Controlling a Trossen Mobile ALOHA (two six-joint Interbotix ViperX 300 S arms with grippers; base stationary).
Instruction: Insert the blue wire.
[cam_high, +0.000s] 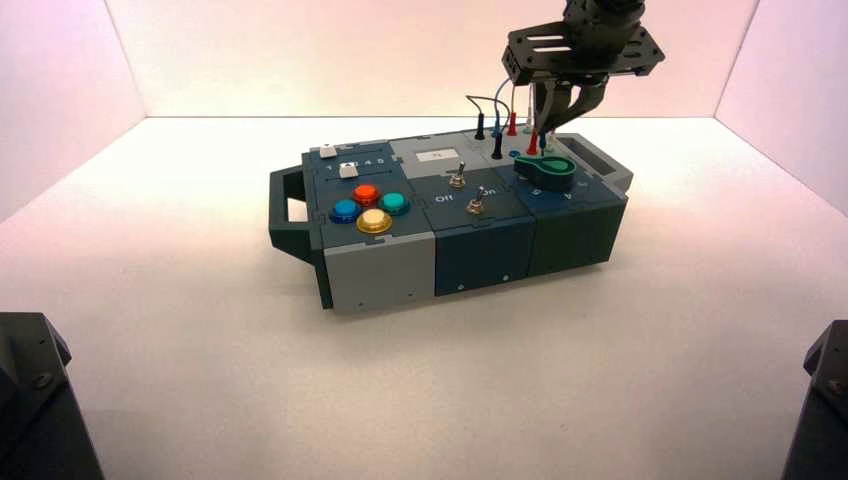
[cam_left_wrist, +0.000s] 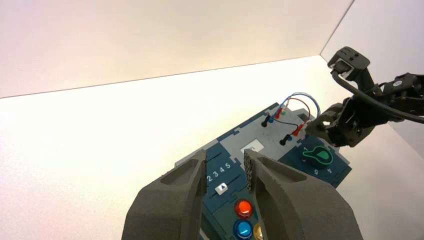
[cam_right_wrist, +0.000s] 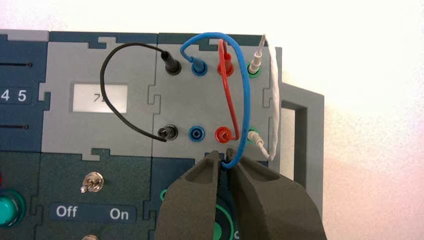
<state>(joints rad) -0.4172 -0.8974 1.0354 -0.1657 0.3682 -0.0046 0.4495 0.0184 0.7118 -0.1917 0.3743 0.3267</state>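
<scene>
Nearest, left gripper (cam_left_wrist: 225, 155): parked, back from the box, fingers partly apart with only air between. At the near left of the box (cam_high: 380, 270), count four push buttons: one yellow (cam_high: 374, 221), one blue (cam_high: 345, 210), one green (cam_high: 394, 203), one red (cam_high: 366, 194). At near centre, count two toggle switches (cam_high: 476, 205), one behind the other; note the lever of the farther toggle leaning to the "On" side. At near right, count one green knob (cam_high: 545, 170). Behind the buttons, count two white sliders (cam_high: 348, 170). One carrying handle at each end, two in total. Over the rear right, just beyond the knob, find the right gripper (cam_right_wrist: 224, 154): fingers shut, tips pinching one end of the blue wire (cam_right_wrist: 245, 90) on the near side of the sockets. At far centre, count one display (cam_right_wrist: 100, 98). At far right, count eight sockets in two rows of four, and four wires: one black (cam_right_wrist: 105, 85), one blue, one red (cam_right_wrist: 229, 95), one white (cam_right_wrist: 274, 100). In the near row, note one blue socket (cam_right_wrist: 196, 133) with open hole, between the black and red plugs. Blue wire: light blue, smooth, bent in a tall arch over the grey panel, crossing above the red wire; far end fitted with a blue plug (cam_right_wrist: 198, 65), seated in the far-row blue socket; held end partly hidden by the fingertips.
</scene>
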